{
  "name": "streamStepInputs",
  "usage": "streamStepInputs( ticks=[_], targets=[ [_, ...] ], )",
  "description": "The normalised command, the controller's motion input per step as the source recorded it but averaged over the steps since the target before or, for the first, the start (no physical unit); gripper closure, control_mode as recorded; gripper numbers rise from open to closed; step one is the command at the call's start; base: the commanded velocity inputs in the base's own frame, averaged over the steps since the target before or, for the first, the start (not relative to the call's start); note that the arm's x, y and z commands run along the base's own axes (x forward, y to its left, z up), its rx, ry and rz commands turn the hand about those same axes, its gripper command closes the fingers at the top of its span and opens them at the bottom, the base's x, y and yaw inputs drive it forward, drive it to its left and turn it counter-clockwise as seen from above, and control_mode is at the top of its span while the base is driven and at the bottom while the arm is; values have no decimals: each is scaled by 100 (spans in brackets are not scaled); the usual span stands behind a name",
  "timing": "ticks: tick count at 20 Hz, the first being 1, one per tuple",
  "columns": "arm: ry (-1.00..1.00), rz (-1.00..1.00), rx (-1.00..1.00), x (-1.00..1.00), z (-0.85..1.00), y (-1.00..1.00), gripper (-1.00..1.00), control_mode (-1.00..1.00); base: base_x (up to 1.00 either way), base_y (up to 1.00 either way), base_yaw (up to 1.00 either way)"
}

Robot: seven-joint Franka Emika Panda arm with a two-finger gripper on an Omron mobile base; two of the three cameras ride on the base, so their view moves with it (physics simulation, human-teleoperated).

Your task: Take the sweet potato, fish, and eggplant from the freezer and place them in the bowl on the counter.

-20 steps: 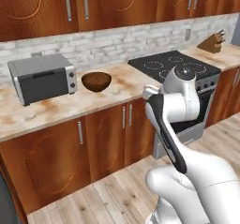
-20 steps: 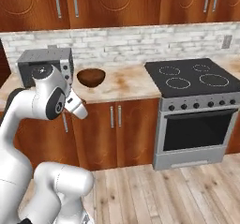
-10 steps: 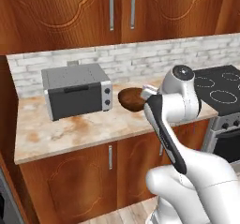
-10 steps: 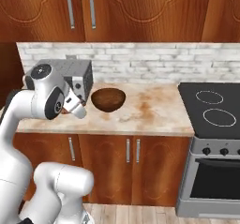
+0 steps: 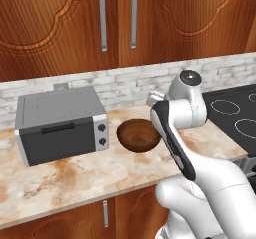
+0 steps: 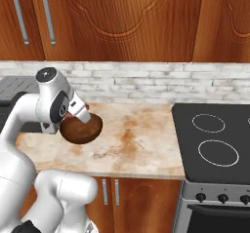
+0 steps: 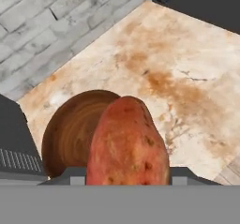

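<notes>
Beige blotched stone counter (image 5: 75,175); gripper (image 7: 127,178) clamped on reddish sweet potato (image 7: 127,145) (hand view), above round dark-brown bowl (image 5: 138,135); no legible writing.

Bowl (image 5: 138,135) on counter (image 5: 75,175), between toaster oven (image 5: 61,124) and stovetop (image 6: 215,142).

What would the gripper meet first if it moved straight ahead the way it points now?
Probably the bowl. In the hand view the gripper, shut on the sweet potato, points down toward the bowl's opening on the counter. Depth is unclear, so it may reach the near rim first.
</notes>
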Motion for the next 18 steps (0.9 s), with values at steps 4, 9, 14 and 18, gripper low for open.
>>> streamStepInputs(
  ticks=[4,9,14,18],
  targets=[
    [5,7,0,100,-65,14,100,-100,0,0,0],
    [19,0,-6,100,-71,21,100,-100,0,0,0],
    [7,4,0,45,-19,27,100,-100,0,0,0],
    [15,8,2,22,-48,19,100,-100,0,0,0]
  ],
)
